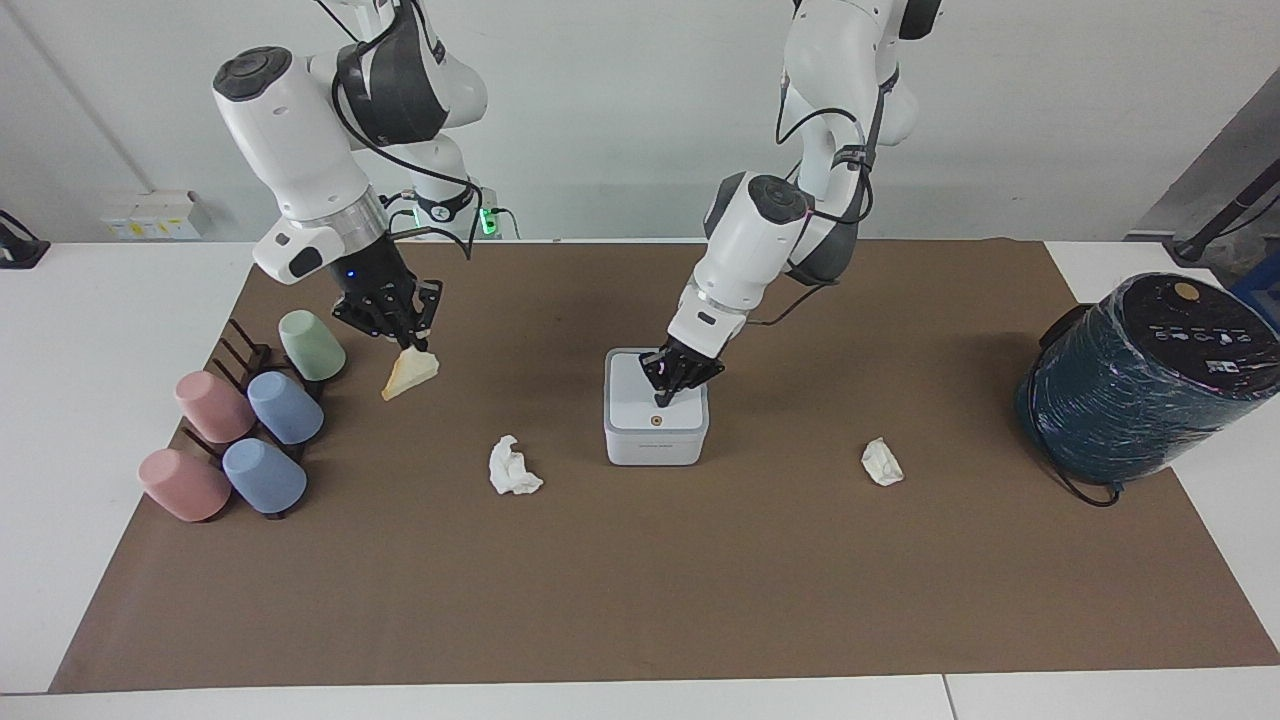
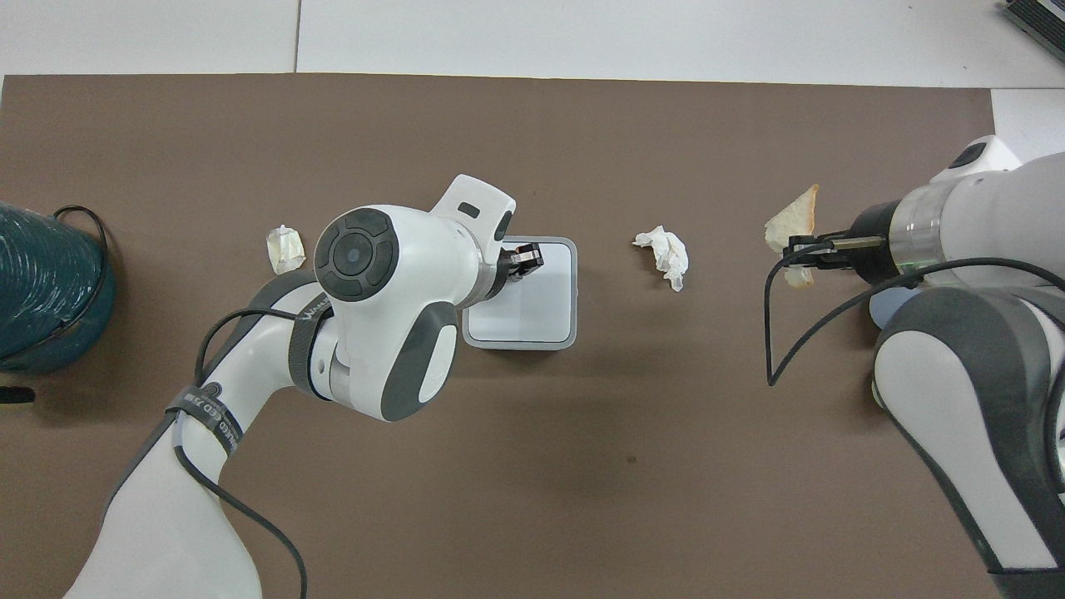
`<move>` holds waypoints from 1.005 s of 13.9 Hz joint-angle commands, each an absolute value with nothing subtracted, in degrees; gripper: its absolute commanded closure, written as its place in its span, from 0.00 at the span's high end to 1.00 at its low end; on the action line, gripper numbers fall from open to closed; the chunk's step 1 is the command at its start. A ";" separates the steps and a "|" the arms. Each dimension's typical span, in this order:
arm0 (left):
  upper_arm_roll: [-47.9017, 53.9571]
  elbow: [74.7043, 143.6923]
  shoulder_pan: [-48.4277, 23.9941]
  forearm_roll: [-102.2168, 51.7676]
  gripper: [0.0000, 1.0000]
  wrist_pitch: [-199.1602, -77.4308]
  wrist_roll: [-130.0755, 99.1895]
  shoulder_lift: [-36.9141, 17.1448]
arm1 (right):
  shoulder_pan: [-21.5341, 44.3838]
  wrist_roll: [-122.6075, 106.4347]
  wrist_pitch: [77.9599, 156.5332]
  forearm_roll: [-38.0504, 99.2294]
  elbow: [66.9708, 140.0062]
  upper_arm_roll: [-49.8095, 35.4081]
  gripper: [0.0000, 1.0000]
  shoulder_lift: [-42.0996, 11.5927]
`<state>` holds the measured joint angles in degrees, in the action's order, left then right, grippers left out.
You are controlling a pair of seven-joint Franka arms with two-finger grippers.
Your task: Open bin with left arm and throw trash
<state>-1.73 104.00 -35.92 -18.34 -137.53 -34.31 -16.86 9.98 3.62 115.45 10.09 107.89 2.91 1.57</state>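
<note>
Small white square plastic bin w/ rounded corners sits mid-surface on the brown mat, lid down, tiny orange dot on the lid edge away from the robots. Left pincer is shut, fingertips together, planted on the lid just robot-side of that dot, prob. because the dot marks a push-release, so a closed tip works as a poker. Left arm drops steeply from its base, wrist bent down and forward over the bin. Right pincer is clamped narrow on the tan triangular bread-like slice, lifted clear of the mat above the spot beside the bin toward the right arm's end; held up prob. so it's ready to drop in once the lid pops. Right arm is raised high, forearm angled down. One crumpled white paper wad lies near the bin on that same side; the other wad lies toward the left arm's end, well apart from the bin. Both wait on the mat.
</note>
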 commanded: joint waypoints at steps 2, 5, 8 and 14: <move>-2.72 105.65 -37.09 -19.34 0.00 -137.64 -33.66 -17.75 | 10.81 6.50 114.61 11.60 106.61 2.81 0.00 1.41; -2.81 100.48 -34.82 -19.16 0.00 -130.20 -33.66 -16.88 | 10.81 8.16 114.52 11.69 106.35 1.85 0.00 2.11; -2.90 92.49 -30.60 -18.55 0.00 -118.43 -33.66 -16.53 | 10.81 11.60 114.61 11.78 106.52 0.88 0.00 2.20; -3.43 84.29 -23.21 -16.00 0.00 -101.71 -28.50 -15.65 | 15.46 18.27 122.06 14.59 106.96 0.79 0.00 -0.78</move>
